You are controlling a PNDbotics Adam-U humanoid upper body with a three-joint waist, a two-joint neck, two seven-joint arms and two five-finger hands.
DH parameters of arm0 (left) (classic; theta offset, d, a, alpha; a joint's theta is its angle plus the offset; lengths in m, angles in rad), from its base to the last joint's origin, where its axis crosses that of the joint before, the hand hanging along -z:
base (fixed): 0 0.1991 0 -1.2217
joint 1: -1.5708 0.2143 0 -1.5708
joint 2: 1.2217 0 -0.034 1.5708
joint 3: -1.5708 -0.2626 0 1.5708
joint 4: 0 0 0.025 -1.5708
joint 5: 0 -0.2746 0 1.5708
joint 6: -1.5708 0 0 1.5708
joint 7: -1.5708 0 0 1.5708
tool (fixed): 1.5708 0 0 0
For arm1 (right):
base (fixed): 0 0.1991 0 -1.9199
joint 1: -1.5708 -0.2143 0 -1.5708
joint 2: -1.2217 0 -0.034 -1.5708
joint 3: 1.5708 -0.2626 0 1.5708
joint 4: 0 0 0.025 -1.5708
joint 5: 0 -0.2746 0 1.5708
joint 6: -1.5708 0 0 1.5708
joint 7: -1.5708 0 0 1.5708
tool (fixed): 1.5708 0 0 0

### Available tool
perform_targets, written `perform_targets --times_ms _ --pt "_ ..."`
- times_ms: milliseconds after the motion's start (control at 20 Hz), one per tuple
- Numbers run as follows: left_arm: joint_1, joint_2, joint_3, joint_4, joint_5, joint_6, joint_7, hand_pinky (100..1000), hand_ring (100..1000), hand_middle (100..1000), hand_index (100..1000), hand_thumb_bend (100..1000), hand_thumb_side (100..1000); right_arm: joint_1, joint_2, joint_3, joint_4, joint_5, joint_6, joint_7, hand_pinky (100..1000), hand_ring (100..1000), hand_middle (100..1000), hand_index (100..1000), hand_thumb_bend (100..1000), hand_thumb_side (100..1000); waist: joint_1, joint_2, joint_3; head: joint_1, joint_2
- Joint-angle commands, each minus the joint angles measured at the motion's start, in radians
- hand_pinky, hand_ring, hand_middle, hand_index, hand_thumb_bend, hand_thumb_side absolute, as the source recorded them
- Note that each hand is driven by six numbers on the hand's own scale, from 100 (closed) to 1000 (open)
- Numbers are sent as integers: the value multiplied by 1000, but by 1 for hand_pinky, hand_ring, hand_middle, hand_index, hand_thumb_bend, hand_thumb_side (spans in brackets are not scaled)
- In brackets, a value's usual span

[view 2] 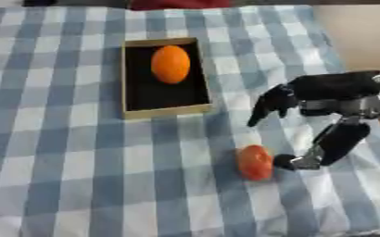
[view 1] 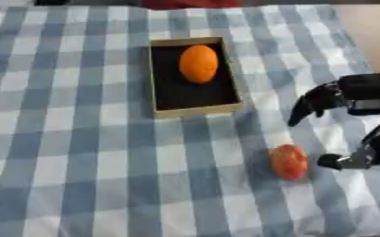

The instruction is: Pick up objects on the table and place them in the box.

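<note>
Just beside the thumb tip of the right hand (view 2: 339, 99), a reddish-orange fruit (view 2: 255, 162) was seen on the checked worktop (view 2: 63, 162), fingers (view 2: 266, 106) spread wide, nothing held. Round, smooth and likely rollable, it was judged best cupped across its middle. Beyond, the box (view 2: 165, 111) held an orange (view 2: 170, 64).

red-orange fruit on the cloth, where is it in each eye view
Left eye view: the red-orange fruit lies lower right on the checked cloth, just left of the right hand.
Right eye view: the same fruit sits nearer the middle, lower right of centre.
Shared landmark: the box holding an orange, up and to the left of the fruit in both views.
</note>
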Motion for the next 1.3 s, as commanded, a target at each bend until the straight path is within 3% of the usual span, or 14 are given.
perform_targets --times_ms 50,750,1300 --pt "-6 30 10 -15 -3 1 2 847 836 738 835 144 713 -9 -19 -6 -16 39 1 -10 627 777 746 845 369 449 2 -17 -1 0 5" --pt "-12 20 7 -15 2 0 -1 847 837 738 835 142 715 -4 71 29 -14 275 26 -76 595 738 680 814 499 372 8 -9 13 -10 5" --pt "-14 19 7 -15 3 -2 -5 847 837 739 836 141 706 16 100 42 31 335 20 -84 589 730 664 766 506 377 14 -5 14 -14 5"
